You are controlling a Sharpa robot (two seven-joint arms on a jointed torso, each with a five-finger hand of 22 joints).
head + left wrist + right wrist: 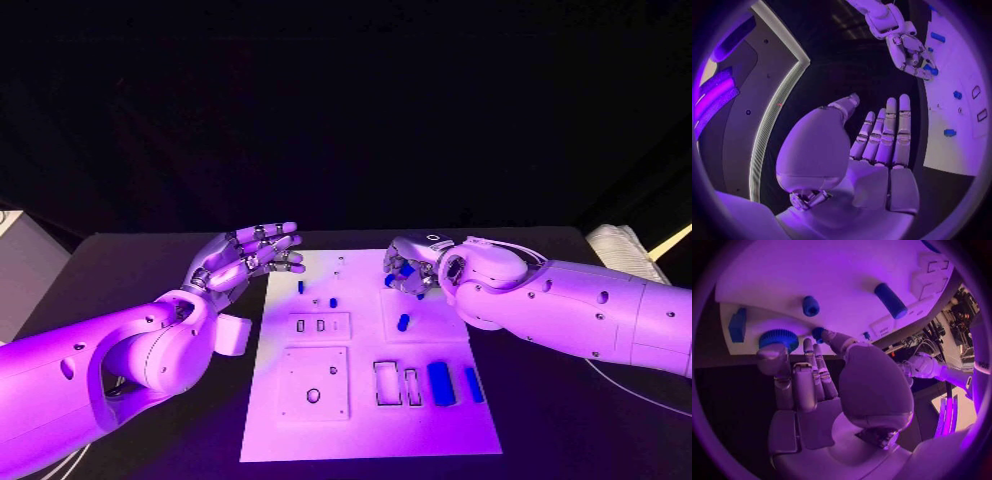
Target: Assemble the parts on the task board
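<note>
**Hands at the far edge of the board**

Board first: your task board [368,420] lies flat in the middle of the black table [130,260], its long axis running away from the robot.

Near its close right corner two long blue bars [440,384] lie side by side, lengthwise along that same axis, just beside two empty slots [387,383]. A short blue peg [402,322] lies mid-board, tilted slightly off the board's long axis. Two smaller blue pegs [333,301] sit farther back, near the left half.

Your left hand [248,255] hovers off the board's far left corner, fingers straight and held together, palm bare, holding nothing.

Your right hand [414,267] sits over the far right part of the board, fingers curled down. In the right wrist view a ridged blue round part [779,337] lies at its fingertips [774,356]; whether they actually grip it I cannot tell, since the contact is hidden.
</note>
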